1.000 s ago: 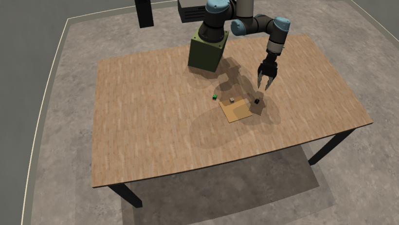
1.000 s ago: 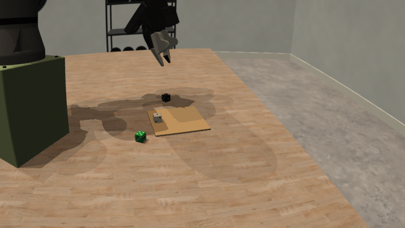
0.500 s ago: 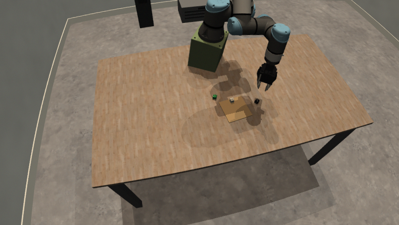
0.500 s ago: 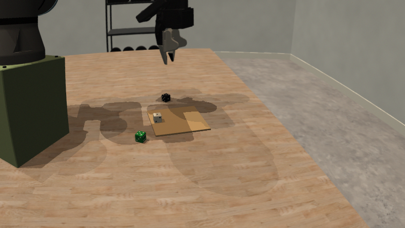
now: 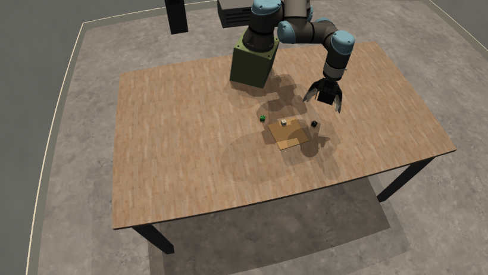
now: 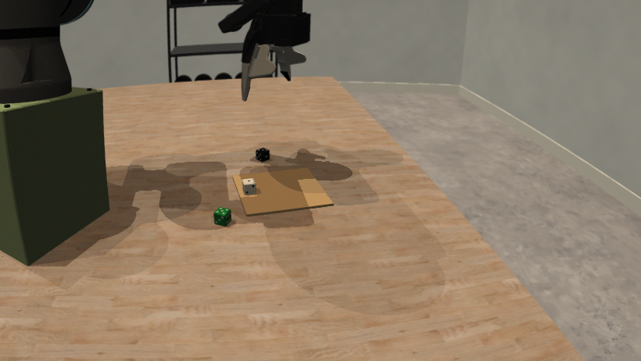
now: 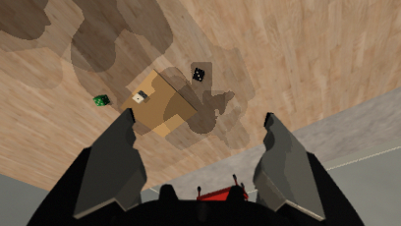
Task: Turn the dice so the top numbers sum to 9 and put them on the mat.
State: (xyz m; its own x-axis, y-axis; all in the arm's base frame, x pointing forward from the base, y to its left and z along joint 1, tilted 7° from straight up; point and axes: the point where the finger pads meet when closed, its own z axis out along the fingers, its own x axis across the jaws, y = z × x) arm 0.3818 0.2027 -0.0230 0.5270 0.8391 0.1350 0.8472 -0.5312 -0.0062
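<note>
Tool [image 5: 321, 106] [image 6: 266, 89] [image 7: 200, 111] hangs wide open, apparently empty.

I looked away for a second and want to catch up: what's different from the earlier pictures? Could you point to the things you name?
The gripper [image 5: 321, 106] [image 6: 267, 90] [image 7: 200, 111] has spread its fingers wide and turned to point more steeply down; nothing was taken hold of. The green die [image 5: 262, 118] [image 6: 222, 216] [image 7: 101, 100], white die [image 5: 283, 122] [image 6: 249, 186] [image 7: 140, 96] and black die [image 5: 313, 123] [image 6: 263, 155] [image 7: 199, 75] stayed put.
</note>
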